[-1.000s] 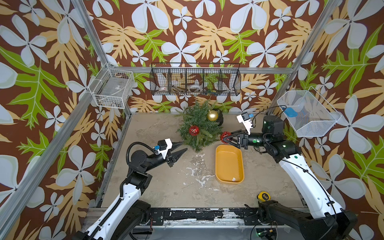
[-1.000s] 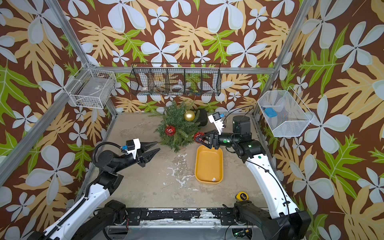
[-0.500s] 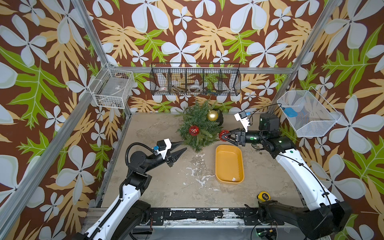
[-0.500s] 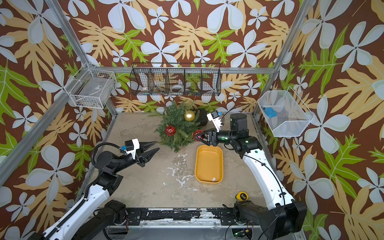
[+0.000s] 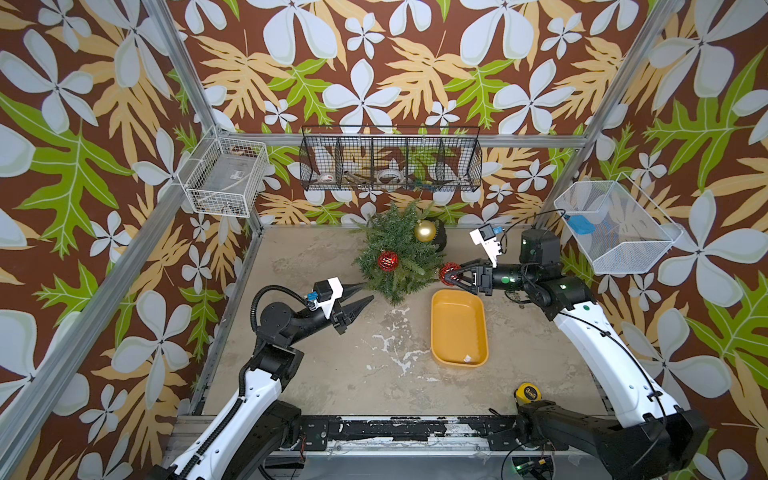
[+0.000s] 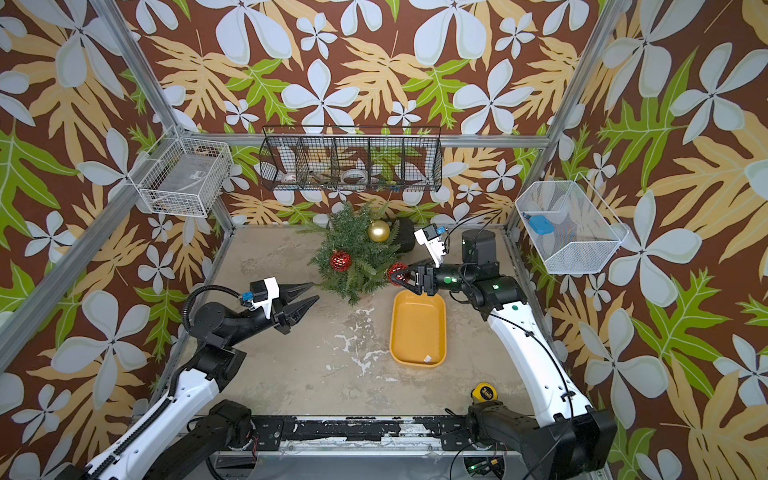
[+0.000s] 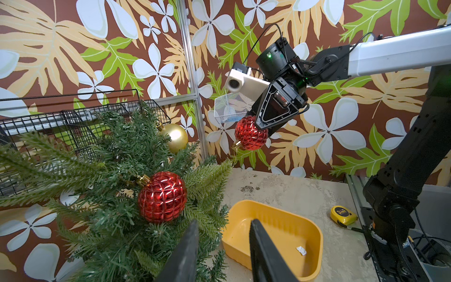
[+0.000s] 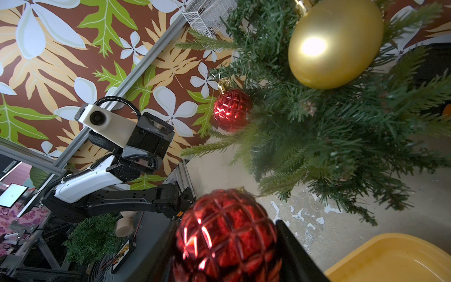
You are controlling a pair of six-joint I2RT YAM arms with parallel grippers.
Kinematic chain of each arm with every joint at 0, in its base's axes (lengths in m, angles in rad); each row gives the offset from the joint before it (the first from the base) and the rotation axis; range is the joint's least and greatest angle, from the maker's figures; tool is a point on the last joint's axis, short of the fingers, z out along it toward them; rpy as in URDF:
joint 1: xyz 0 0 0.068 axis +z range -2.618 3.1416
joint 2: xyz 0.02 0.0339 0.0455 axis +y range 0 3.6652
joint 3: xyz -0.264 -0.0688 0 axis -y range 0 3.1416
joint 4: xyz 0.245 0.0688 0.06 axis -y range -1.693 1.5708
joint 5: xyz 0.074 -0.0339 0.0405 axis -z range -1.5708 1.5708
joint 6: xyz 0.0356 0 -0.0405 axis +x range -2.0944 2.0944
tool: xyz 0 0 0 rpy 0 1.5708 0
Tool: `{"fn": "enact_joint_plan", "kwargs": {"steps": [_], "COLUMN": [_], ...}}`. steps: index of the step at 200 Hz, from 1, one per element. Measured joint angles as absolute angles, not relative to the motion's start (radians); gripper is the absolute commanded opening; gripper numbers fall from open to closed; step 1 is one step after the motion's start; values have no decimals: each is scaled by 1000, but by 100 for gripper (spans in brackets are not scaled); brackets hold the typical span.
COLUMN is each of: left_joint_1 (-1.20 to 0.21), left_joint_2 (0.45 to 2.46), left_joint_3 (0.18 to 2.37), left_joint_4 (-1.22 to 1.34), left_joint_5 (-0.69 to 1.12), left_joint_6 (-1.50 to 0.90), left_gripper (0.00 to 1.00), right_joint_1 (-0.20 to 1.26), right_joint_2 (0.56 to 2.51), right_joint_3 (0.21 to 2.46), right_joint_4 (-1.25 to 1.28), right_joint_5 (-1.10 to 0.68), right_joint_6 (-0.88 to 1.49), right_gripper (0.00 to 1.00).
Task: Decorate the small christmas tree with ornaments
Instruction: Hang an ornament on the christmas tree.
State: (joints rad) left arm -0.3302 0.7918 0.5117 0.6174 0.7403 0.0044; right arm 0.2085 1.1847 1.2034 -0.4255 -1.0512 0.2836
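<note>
Right gripper [image 5: 453, 274] shifted toward small christmas tree [image 5: 397, 255], grasping red ornament [image 5: 445, 272] (faceted, glinting), left gripper [image 5: 368, 291] empty

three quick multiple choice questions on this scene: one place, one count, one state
1. Where is the yellow tape measure? A in the yellow tray; B in the black wire basket; C on the table.
2. How many red ornaments are in view? A one; B two; C three.
3. The right gripper is: A open and empty; B shut on the gold ornament; C shut on a red ornament.

Answers:
1 C, it lies on bare tabletop near the front rail.
2 B, the hanging red ornament on the small christmas tree plus the held red ornament.
3 C, it clamps that faceted ball.
</note>
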Motion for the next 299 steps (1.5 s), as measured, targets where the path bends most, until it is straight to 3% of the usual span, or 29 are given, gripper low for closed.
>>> {"fn": "enact_joint_plan", "kwargs": {"steps": [299], "left_joint_1": [-330], "left_joint_2": [782], "left_joint_3": [512], "left_joint_4": [606], "left_joint_5": [735], "left_joint_6": [9], "left_gripper": [37], "right_joint_1": [239], "right_joint_2": [1290], "right_joint_3": [1285], "right_joint_4": [-450], "right_joint_5": [-1013], "right_joint_6": [251], "right_gripper": [47]}}
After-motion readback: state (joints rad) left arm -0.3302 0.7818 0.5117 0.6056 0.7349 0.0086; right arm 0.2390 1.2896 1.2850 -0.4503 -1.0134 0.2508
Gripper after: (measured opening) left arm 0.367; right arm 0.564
